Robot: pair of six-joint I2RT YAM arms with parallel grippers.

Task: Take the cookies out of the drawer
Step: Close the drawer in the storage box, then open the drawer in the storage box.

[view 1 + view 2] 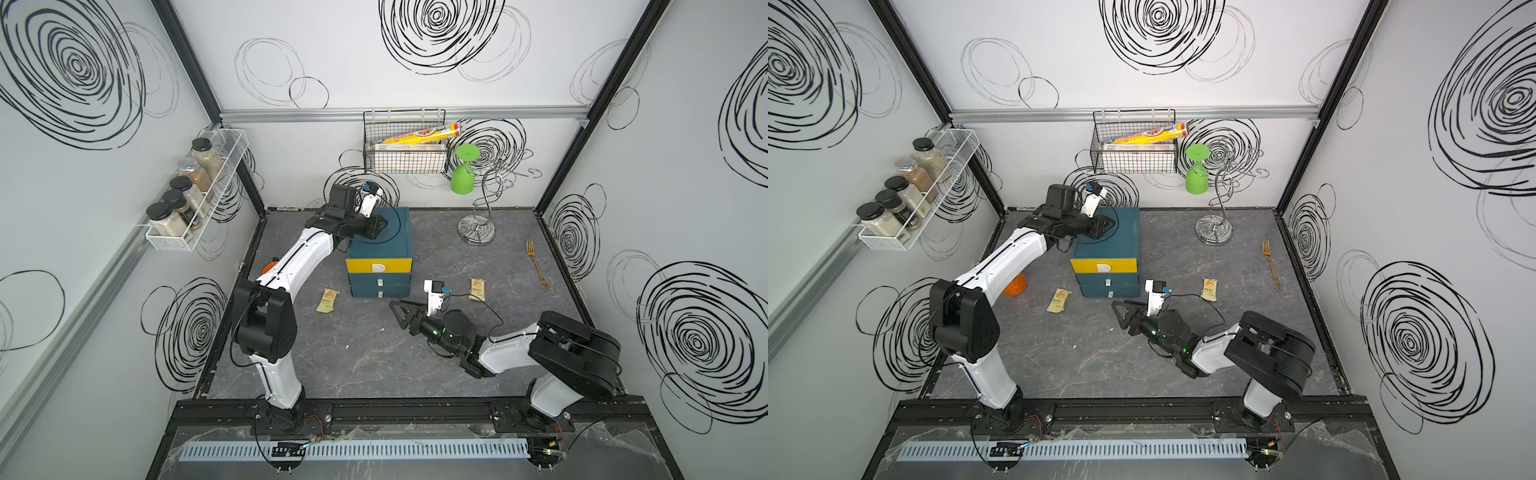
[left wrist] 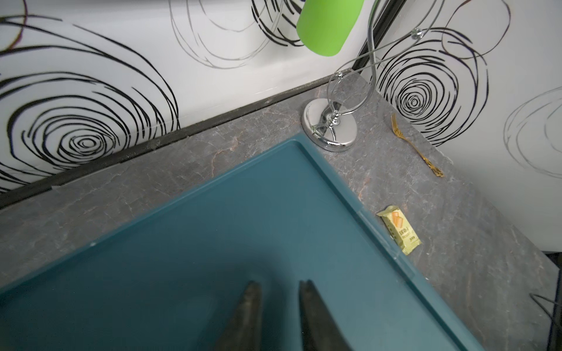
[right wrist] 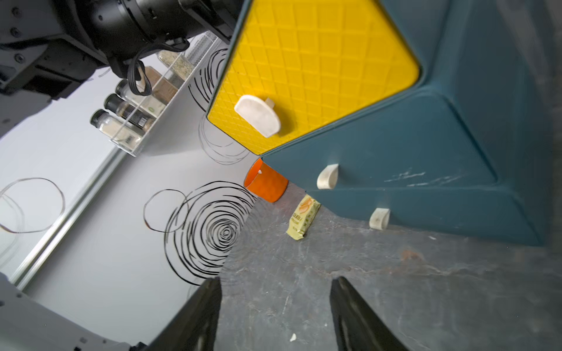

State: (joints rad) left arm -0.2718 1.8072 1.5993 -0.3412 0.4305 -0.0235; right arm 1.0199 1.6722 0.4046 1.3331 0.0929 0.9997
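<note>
**Both sets of jaws apart, nothing held**

Your left gripper (image 2: 279,287) hangs close above the flat top of the teal drawer unit (image 1: 380,245). Its jaws are parted with nothing between them. Your right gripper (image 3: 275,282) sits low over the grey tabletop (image 1: 374,357) just in front of the unit and faces the drawer fronts. Its jaws are spread wide and are likewise empty.

Two packets, both pale yellow with orange print, lie flat on the tabletop, apart from either gripper. The left-side cookie packet (image 1: 328,300) lies near the unit's front corner on your left arm's side, with an orange cup (image 1: 1015,284) further out beyond it. The right-side cookie packet (image 1: 478,289) lies on your right arm's side of the unit, between it and a gold fork (image 1: 537,266).

The yellow top drawer (image 3: 319,60) looks pushed in, about flush with the frame, though from these angles you can't be sure it is fully home. The two teal drawers (image 1: 380,283) below it are shut.
</note>
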